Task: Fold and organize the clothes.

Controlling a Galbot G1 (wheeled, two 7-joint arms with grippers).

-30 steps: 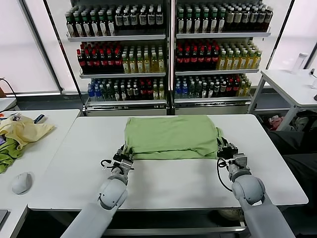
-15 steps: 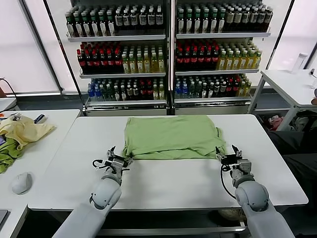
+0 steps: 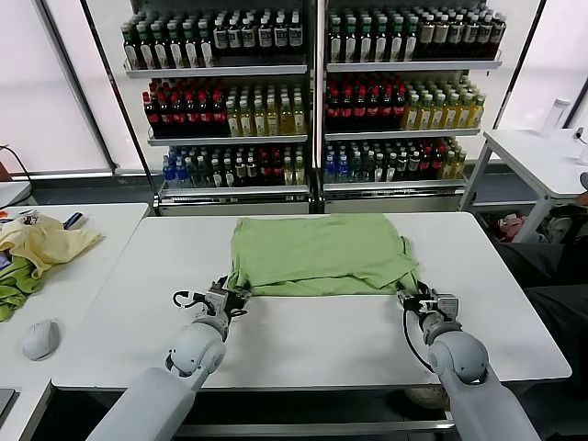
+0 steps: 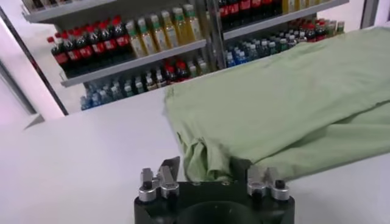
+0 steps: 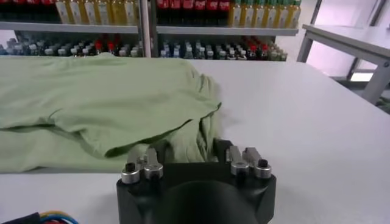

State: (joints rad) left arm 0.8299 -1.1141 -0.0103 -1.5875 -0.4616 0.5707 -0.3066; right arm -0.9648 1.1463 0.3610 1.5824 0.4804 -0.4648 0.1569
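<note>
soft green shirt (image 3: 318, 253) folded rectangular, smooth white table (image 3: 303, 335)

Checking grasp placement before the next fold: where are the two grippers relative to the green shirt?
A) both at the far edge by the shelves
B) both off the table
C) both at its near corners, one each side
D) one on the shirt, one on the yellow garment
C: the left gripper sits at the near left corner of the light green shirt and the right gripper at its near right corner, cloth bunched between each one's fingers in the wrist views.

A white table (image 3: 322, 335) is carrying the shirt (image 3: 317, 254), which is lying folded toward its far side. A side table (image 3: 69, 276) on the left is holding a yellow garment (image 3: 46, 241), green cloth (image 3: 14, 287) (partly cut off) and a mouse (image 3: 40, 338).
</note>
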